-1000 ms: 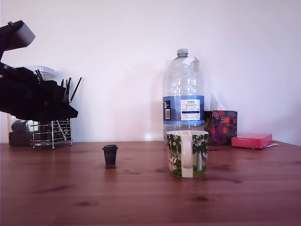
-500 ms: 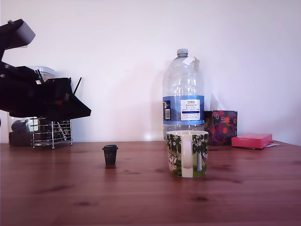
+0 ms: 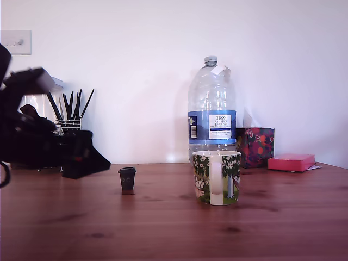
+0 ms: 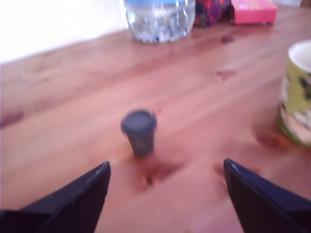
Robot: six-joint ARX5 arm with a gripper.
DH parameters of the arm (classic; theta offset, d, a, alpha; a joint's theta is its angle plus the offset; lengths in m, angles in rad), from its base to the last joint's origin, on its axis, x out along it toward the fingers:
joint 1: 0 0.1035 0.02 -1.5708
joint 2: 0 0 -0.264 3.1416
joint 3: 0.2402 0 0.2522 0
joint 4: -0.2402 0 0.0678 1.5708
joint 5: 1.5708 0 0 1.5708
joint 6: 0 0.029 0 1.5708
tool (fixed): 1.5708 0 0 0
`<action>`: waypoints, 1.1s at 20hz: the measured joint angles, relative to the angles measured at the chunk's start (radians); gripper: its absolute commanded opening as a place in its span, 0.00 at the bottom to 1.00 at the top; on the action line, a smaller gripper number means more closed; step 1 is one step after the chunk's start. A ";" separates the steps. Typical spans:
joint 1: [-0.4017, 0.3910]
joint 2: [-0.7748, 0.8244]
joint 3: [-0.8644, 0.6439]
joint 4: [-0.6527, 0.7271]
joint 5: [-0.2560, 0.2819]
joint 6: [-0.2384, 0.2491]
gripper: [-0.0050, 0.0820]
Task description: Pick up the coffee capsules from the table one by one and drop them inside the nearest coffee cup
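A black capsule (image 3: 127, 179) stands upright on the reddish-brown table (image 3: 163, 228), rim up, left of the mug in the exterior view. The white mug (image 3: 216, 177) with green trees sits mid-table, its handle facing the camera. My gripper (image 3: 89, 159) hangs low at the exterior view's left, a short way from the black capsule. In the wrist view its two dark fingers stand wide apart, open and empty (image 4: 165, 172), with the black capsule (image 4: 139, 131) just ahead of them and the mug (image 4: 296, 94) at the frame's edge. The pale green capsule is out of view.
A big clear water bottle (image 3: 212, 111) stands behind the mug. A patterned box (image 3: 255, 147) and a pink box (image 3: 291, 162) lie at the back right in the exterior view. A cup of black pens (image 3: 70, 117) shows behind the arm.
The arm has dropped from high at the exterior view's left down near the tabletop and moved toward the black capsule. Capsule and mug have not moved.
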 measured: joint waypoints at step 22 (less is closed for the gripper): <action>0.089 0.287 0.439 -0.406 0.187 0.000 0.84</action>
